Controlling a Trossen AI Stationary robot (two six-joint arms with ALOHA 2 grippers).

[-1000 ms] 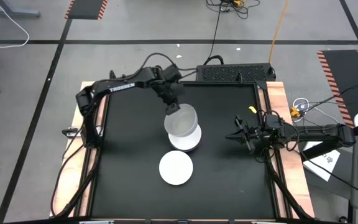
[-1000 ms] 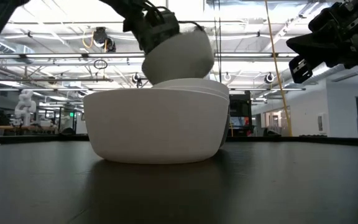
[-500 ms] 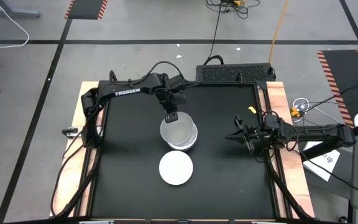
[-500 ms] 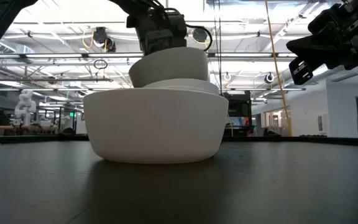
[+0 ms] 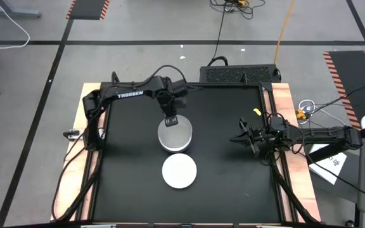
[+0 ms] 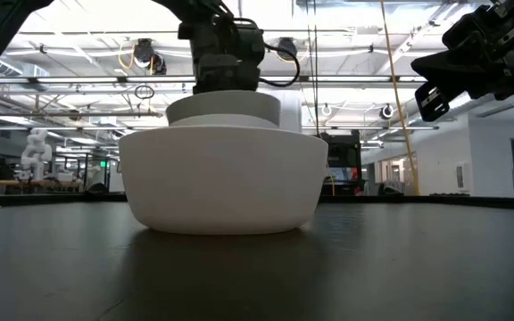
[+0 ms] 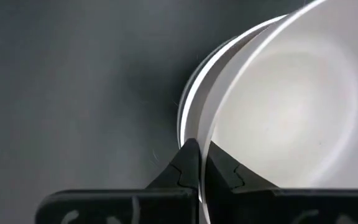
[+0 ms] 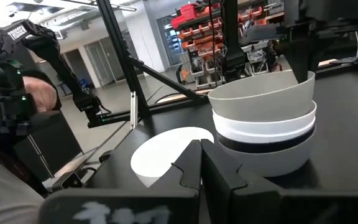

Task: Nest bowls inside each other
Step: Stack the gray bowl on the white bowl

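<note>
The left gripper [image 5: 172, 120] pinches the far rim of a pale grey, translucent-looking round bowl [image 5: 174, 133], which sits nested on top of a stack of round bowls [image 8: 266, 134] near the middle of the black table [image 5: 227, 171] (the right wrist view shows grey over white, black and white layers). A separate white round bowl [image 5: 179, 171] stands just in front of the stack. The right gripper [image 5: 238, 139], its fingers together and holding nothing, hovers off near the table's right edge.
</note>
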